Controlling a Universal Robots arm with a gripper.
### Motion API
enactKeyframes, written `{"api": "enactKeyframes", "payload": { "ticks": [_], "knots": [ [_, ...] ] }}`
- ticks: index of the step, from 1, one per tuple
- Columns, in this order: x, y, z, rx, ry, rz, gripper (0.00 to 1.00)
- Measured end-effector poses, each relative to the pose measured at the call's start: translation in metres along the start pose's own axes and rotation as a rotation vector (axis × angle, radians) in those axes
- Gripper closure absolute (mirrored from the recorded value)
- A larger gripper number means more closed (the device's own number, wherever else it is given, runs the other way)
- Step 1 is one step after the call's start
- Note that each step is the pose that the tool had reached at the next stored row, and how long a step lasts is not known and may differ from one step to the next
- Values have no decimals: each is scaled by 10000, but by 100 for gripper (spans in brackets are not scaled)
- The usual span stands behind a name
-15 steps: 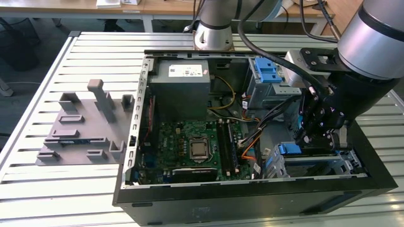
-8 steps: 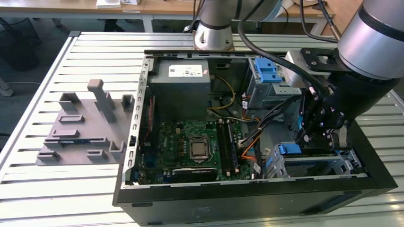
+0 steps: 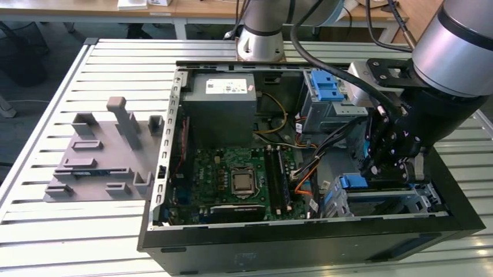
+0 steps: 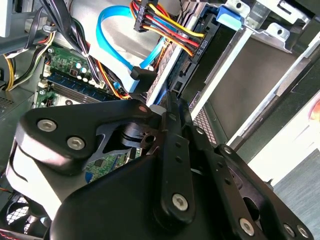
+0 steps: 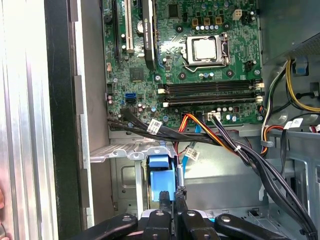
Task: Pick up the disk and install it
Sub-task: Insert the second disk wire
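The black gripper (image 3: pixel 391 154) is hanging over a black computer case (image 3: pixel 308 245) whose green motherboard (image 3: pixel 231 182) is showing at about nine o'clock of it. Blue plastic (image 5: pixel 162 181) is glinting below, while red, yellow and orange wires (image 4: pixel 167 27) are fanning out beside a light-blue ribbon cable (image 4: pixel 117 42).

The open computer case (image 3: pixel 308 231) lies on the slatted table (image 3: pixel 115 52), with the parts holder (image 3: pixel 100 156) at the exterior view's left. Inside, the power supply (image 3: pixel 223 109) sits behind the motherboard (image 3: pixel 231 179); the gripper (image 3: pixel 389 164) hangs over the drive bay (image 3: pixel 385 199) at the right
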State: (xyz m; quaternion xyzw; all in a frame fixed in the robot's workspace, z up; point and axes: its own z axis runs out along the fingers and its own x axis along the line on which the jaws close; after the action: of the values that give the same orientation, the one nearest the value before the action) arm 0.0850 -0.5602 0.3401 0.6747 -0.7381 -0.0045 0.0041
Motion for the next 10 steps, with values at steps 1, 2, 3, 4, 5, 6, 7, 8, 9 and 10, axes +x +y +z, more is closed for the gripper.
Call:
{"api": "enactKeyframes", "payload": {
  "ticks": [1, 2, 3, 4, 5, 6, 7, 8, 9, 10],
  "knots": [
    [0, 0, 0, 0, 0, 0, 82],
    [0, 0, 0, 0, 0, 0, 82],
    [0, -1, 0, 0, 0, 0, 82],
    [0, -1, 0, 0, 0, 0, 84],
    [0, -1, 0, 0, 0, 0, 84],
    [0, -2, 0, 0, -1, 0, 84],
    [0, -2, 0, 0, 0, -1, 89],
    [0, -2, 0, 0, 0, 0, 89],
    [0, -2, 0, 0, 0, 0, 89],
    [0, -2, 0, 0, 0, 0, 89]
  ]
}}
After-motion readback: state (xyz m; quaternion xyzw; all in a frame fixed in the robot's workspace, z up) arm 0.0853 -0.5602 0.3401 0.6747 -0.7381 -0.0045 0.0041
